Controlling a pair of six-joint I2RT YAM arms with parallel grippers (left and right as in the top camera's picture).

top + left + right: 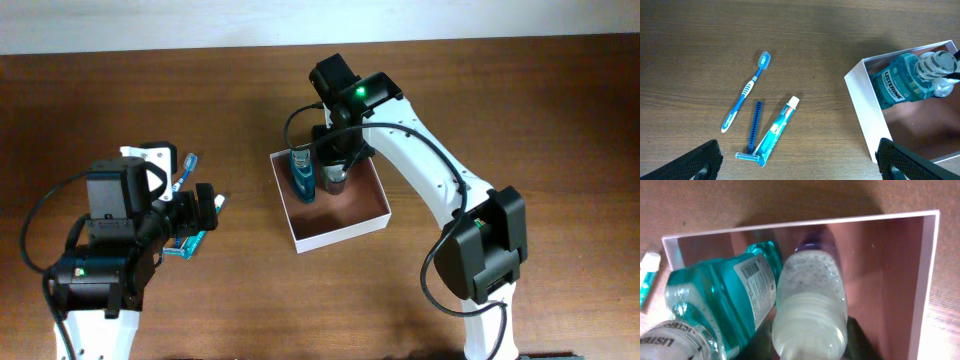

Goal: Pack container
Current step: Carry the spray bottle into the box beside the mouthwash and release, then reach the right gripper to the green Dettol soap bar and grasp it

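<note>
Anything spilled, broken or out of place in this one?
Nothing spilled or damaged. Mouthwash stands in the container, with the bottle in the right gripper beside it. On the table, the razor head touches the toothpaste.

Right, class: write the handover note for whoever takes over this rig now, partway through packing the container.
Grippers: the left gripper is open and empty, above the loose items on the table. The right gripper is opening around the clear bottle, inside the container.
Done: the mouthwash bottle stands in the container, against a wall.
Left: finish releasing the clear bottle beside it. The toothbrush, razor and toothpaste lie outside, probably next to pack.
</note>
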